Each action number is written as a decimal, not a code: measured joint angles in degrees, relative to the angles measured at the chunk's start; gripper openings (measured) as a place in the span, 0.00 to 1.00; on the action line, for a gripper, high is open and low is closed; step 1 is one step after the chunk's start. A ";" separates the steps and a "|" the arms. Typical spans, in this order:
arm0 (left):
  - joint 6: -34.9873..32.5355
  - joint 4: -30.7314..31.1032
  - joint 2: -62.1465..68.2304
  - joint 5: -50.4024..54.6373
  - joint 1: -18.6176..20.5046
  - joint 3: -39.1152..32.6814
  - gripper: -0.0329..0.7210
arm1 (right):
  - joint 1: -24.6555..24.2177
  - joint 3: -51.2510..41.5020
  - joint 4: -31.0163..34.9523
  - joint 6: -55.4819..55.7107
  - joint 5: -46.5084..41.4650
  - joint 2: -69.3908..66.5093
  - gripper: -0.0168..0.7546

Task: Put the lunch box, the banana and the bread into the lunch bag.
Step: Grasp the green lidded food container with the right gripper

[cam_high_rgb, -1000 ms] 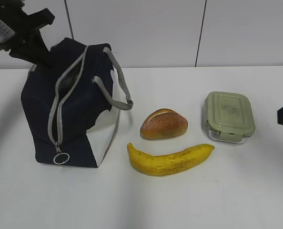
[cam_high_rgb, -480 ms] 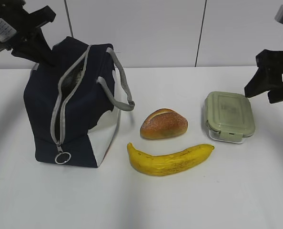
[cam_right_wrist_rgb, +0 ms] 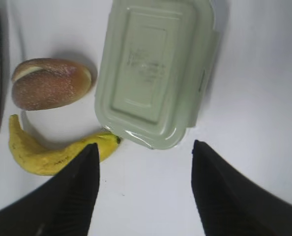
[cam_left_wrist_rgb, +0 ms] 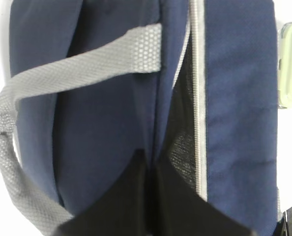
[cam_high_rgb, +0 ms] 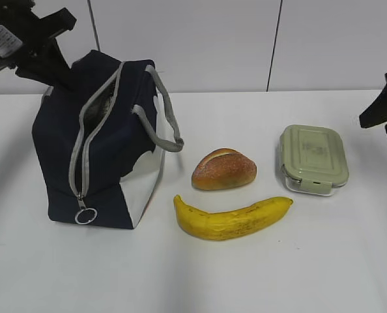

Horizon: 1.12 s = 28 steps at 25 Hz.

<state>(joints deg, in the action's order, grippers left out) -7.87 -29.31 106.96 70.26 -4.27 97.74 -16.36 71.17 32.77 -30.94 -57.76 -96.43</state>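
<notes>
The navy lunch bag stands at the left, its zipper open along the top and the ring pull low at the front. My left gripper is shut on the bag's top rear edge; in the left wrist view the fabric runs between the closed fingers. The bread, banana and green-lidded lunch box lie on the table. My right gripper is open and empty, above and to the right of the lunch box. The right wrist view also shows the bread and banana.
A grey strap handle droops over the bag's right side towards the bread. The white table meets a panelled wall behind. The other strap crosses the left wrist view.
The right gripper rose into view at the right, then drew back towards the right edge. The bag's top opening widened slightly. The food items have not moved.
</notes>
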 joint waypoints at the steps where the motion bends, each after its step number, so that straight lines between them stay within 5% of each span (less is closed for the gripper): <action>1: 0.00 0.00 0.00 0.00 0.00 0.00 0.04 | -1.37 0.00 3.19 -4.00 -0.78 -0.62 0.59; 7: 0.00 0.00 0.00 0.00 0.00 0.00 0.04 | -5.96 0.12 14.43 -16.81 -4.85 -6.77 0.59; 21: -0.84 0.00 0.00 -0.19 0.00 0.00 0.04 | -6.35 0.12 15.62 -22.40 0.01 -16.48 0.60; 28: -0.86 0.00 0.00 -0.38 0.00 0.00 0.04 | -6.35 2.87 18.60 -24.95 -3.06 -19.37 0.74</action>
<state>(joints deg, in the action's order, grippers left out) -8.73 -29.31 106.96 69.88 -4.27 97.74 -22.71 74.04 51.37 -55.88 -60.82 -115.79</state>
